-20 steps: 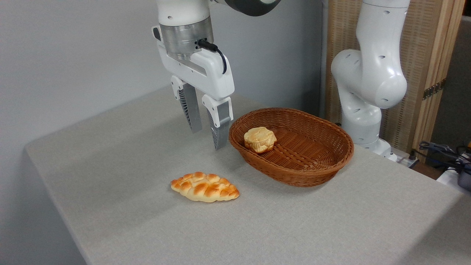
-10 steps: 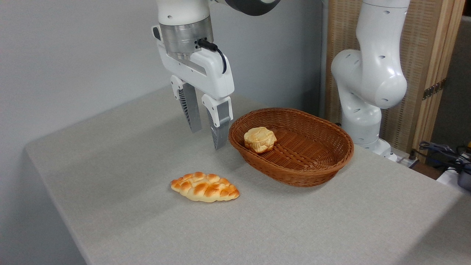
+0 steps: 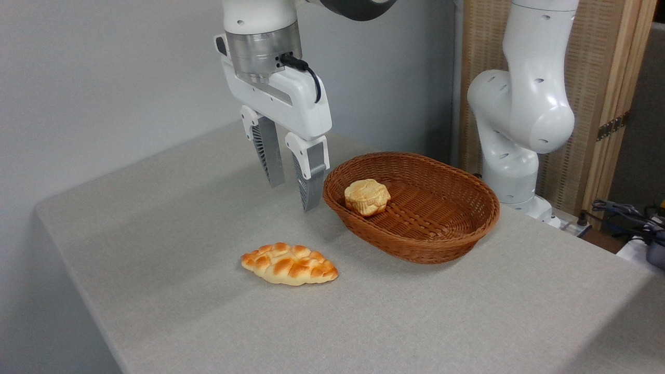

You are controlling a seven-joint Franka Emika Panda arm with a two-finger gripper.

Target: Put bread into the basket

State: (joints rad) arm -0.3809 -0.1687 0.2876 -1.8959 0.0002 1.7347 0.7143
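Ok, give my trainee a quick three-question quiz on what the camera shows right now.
1. True or false: the braided bread already lies in the basket.
2. What sits inside the basket? A) the small round bun B) a spoon C) nothing
3. Fill in: the tool hangs above the table, open and holding ____.

Key: 1 false, it lies on the table in front of the basket, apart from it. 2 A. 3 nothing.
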